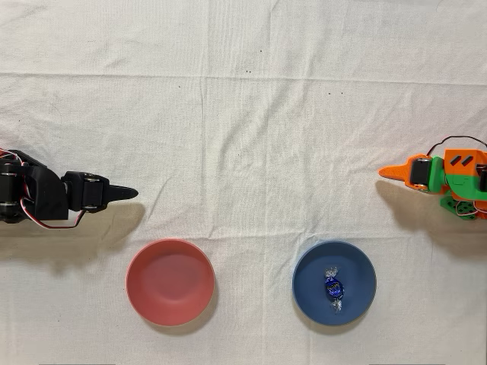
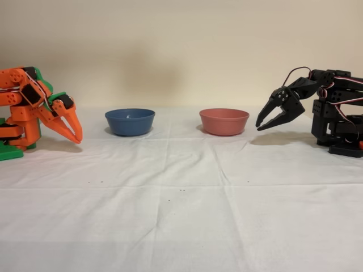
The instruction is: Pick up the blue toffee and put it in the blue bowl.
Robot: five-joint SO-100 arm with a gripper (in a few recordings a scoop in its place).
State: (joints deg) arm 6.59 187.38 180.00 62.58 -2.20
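The blue toffee [image 1: 334, 287] lies inside the blue bowl [image 1: 359, 266], a little right of its centre in the overhead view. In the fixed view the blue bowl [image 2: 130, 122] stands left of centre, and its wall hides the sweet. My orange gripper [image 1: 386, 173] is drawn back at the right edge of the overhead view, well away from the bowl and above it in the picture. Its jaws are shut with nothing between them. Seen from the side, the gripper [image 2: 77, 137] points down near the cloth at the far left.
A pinkish-red bowl [image 1: 170, 281] stands empty to the left of the blue one in the overhead view, and the same bowl [image 2: 224, 121] is right of it in the fixed view. The black arm [image 1: 46, 198] is idle. A white cloth [image 1: 243, 114] covers the table.
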